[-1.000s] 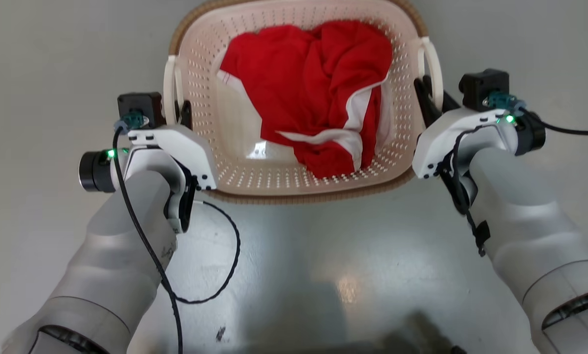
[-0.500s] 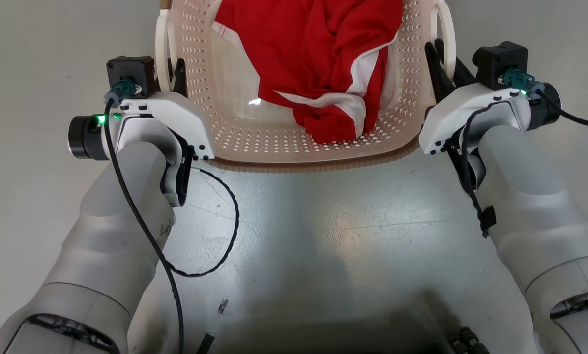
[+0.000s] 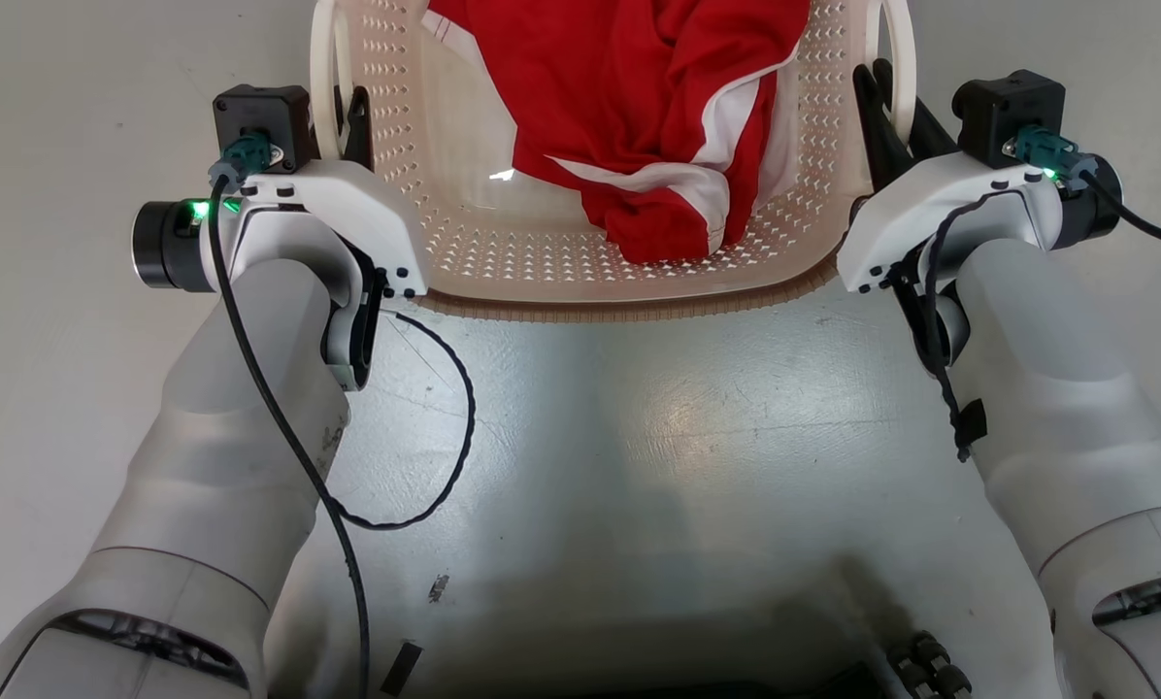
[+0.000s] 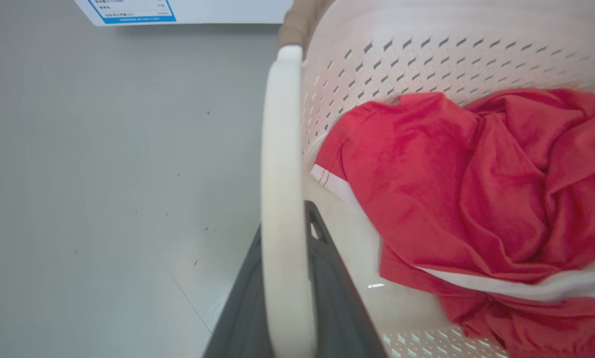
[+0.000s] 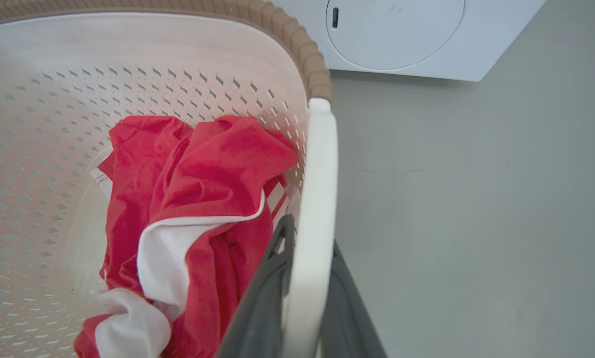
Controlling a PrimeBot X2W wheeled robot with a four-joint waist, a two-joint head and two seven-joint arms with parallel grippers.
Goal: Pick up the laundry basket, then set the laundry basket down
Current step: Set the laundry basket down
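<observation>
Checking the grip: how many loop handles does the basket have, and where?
2. The left handle sits between the fingers of the left gripper on the laundry basket; the right handle sits between the fingers of the right gripper, opposite. Far rim partly out of view.

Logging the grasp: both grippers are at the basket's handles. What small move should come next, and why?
Probably open both grippers to release the handles. The left gripper and right gripper each clamp a loop handle of the laundry basket, and a red garment lies loose inside; the basket has just been lowered, so letting go should finish setting it down.
</observation>
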